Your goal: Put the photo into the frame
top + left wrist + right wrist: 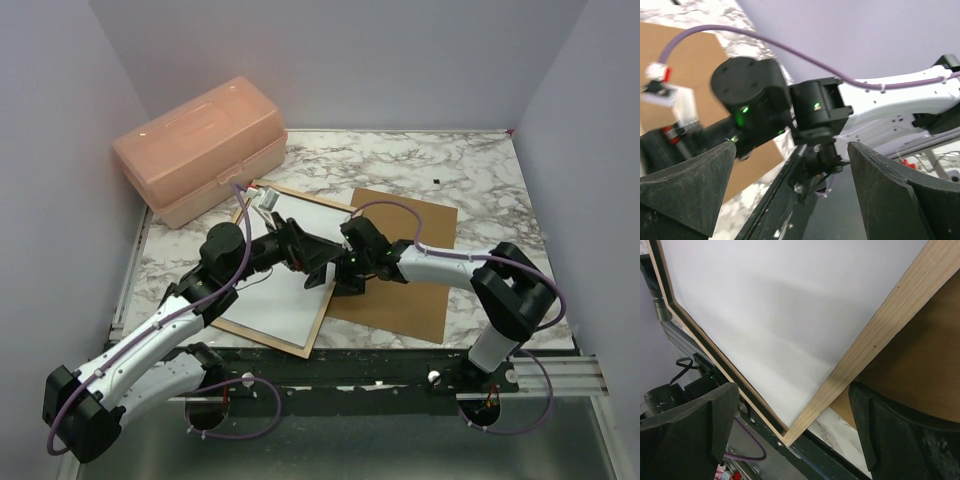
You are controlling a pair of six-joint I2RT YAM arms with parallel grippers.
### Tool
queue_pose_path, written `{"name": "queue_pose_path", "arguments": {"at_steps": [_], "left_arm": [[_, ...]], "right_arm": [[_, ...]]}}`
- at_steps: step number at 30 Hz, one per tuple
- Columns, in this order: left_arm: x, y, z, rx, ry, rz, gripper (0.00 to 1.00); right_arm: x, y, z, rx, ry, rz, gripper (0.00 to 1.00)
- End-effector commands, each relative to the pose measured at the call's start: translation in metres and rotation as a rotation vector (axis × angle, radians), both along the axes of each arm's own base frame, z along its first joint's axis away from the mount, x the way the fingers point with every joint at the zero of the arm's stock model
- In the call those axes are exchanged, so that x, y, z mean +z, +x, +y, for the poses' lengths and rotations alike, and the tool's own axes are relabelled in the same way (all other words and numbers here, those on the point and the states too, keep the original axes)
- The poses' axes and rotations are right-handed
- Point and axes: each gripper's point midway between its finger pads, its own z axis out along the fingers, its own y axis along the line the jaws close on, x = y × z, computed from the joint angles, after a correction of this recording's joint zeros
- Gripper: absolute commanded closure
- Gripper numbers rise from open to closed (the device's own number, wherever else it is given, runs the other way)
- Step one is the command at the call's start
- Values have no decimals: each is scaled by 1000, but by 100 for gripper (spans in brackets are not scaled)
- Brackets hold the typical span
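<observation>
With left gripper and right gripper both spread empty, the thin, likely floppy, slippery photo inside the stiff frame suits an edge pinch.

Thin tan wood frame, back up, flat and skewed on table, photo inside it, plain white back up

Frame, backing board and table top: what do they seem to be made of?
The frame looks like pale unfinished wood: grain lines and dark specks show. The backing board looks like matte brown fibreboard or card, flat and uniform. The table top shows grey-veined marble patterning, possibly only laminate.
</observation>
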Motion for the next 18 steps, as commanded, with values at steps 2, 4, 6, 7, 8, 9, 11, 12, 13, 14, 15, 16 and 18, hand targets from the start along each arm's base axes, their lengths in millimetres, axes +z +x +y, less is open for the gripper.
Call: {"name": "queue_pose_path", "arguments": {"at_steps": [2,4,6,7,8,9,11,12,13,14,15,16,18], "left_arm": [[54,-13,-34,-145,-171,-77,2],[56,-13,-39,-159,-173,-75,1],[58,-12,-38,-148,-179,-86,1],[58,-11,-37,-139,-182,-90,2],[60,-11,-36,-136,-184,-94,1],[62,-11,-36,-134,-186,-98,1],[67,-10,-37,-135,-194,-106,1],[69,-10,-38,-138,-201,-107,1],[71,-10,-39,-143,-203,-108,1],[73,-9,-40,-146,-200,-108,1],[73,-8,-41,-146,-192,-104,1],[72,-8,-42,-149,-190,-103,1],[72,-10,-45,-165,-212,-92,1]], "right_arm": [[41,19,35,-54,113,-129,0],[37,21,27,-82,62,-125,0],[39,23,22,-94,45,-145,0],[41,23,22,-98,48,-149,0],[42,23,21,-103,55,-152,0],[44,24,21,-107,63,-157,0],[43,22,23,-108,71,-154,0],[43,21,25,-107,75,-146,0],[41,20,26,-102,76,-135,0],[39,19,27,-101,70,-127,0],[36,19,26,-102,62,-119,0],[36,19,26,-104,57,-116,0],[36,20,24,-124,55,-117,0]]}}
